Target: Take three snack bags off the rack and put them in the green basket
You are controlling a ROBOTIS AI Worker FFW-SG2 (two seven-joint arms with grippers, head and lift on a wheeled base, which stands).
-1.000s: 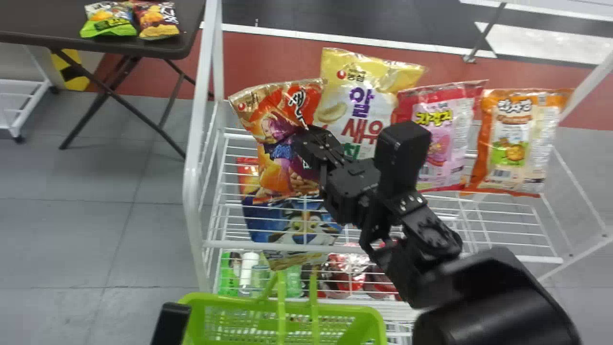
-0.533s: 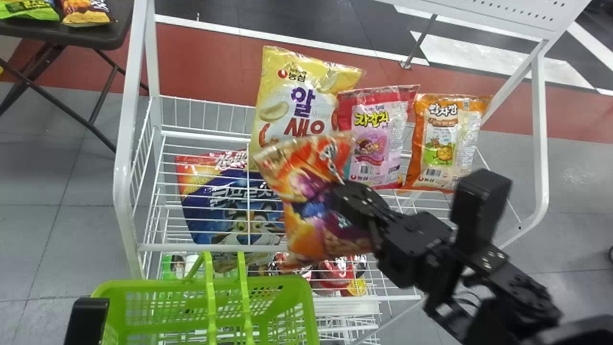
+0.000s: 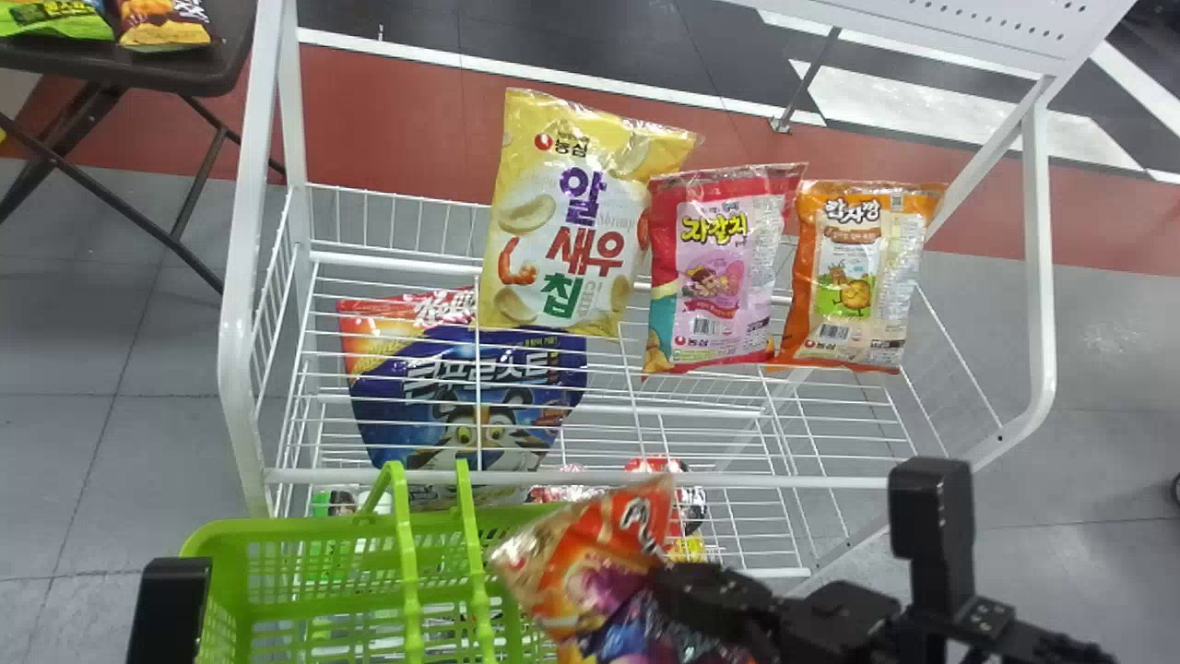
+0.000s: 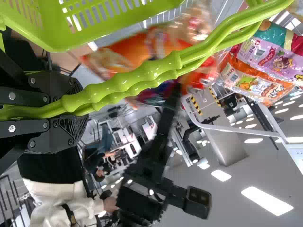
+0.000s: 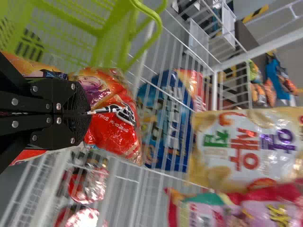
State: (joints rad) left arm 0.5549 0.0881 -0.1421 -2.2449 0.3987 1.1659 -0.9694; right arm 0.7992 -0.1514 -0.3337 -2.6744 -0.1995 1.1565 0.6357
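In the head view my right gripper (image 3: 671, 586) is at the lower middle, shut on an orange-red snack bag (image 3: 585, 567) beside the right part of the green basket (image 3: 295, 528). The right gripper (image 5: 80, 113) pinches this bag (image 5: 111, 120) in the right wrist view. A black part of my left gripper (image 3: 169, 604) stands at the basket's left; in the left wrist view the left gripper (image 4: 71, 111) is shut around the basket handle (image 4: 128, 87). On the rack (image 3: 553, 478) are yellow (image 3: 572, 212), pink (image 3: 719, 277) and orange (image 3: 857, 277) bags.
A blue bag (image 3: 470, 397) lies behind wires on the rack, with red packages (image 5: 85, 187) lower down. White posts (image 3: 244, 277) frame the rack's sides. A dark table (image 3: 184, 74) with snack bags stands at the far left.
The orange-red bag has left its place before the yellow bag; my right gripper has carried it toward the robot, down beside the basket. The head view has shifted to the right.
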